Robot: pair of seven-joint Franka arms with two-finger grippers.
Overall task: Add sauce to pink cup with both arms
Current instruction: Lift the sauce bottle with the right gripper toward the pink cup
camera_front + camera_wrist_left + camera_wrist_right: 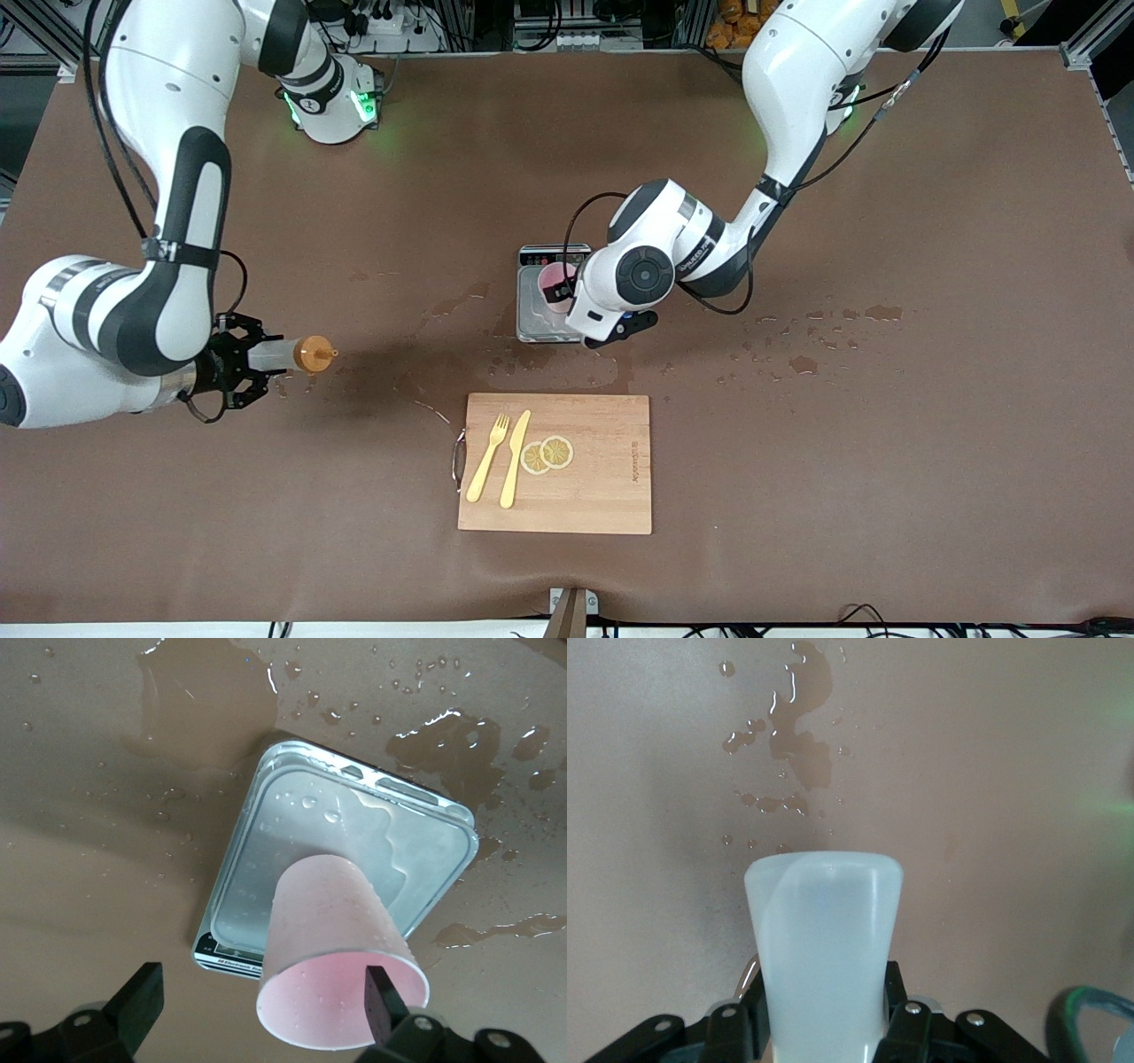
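Note:
The pink cup point(555, 285) point(337, 930) stands on the plate of a small scale point(532, 323) point(416, 850) at mid-table. My left gripper point(261, 1001) is open just above it. One of the fingers point(379, 999) shows against the cup's mouth and the other stands well outside the rim. In the front view the left arm's wrist point(633, 275) reaches only the edge of the cup. My right gripper point(252, 356) point(824, 1019) is shut on the sauce bottle point(276, 353) point(824, 930), holding it level above the mat toward the right arm's end. Its orange cap point(314, 354) points toward the scale.
A wooden cutting board point(602, 470) lies nearer the front camera than the scale, carrying a yellow fork point(489, 456), a yellow knife point(516, 456) and lemon slices point(547, 454). Wet patches point(802, 363) dot the brown mat around the scale.

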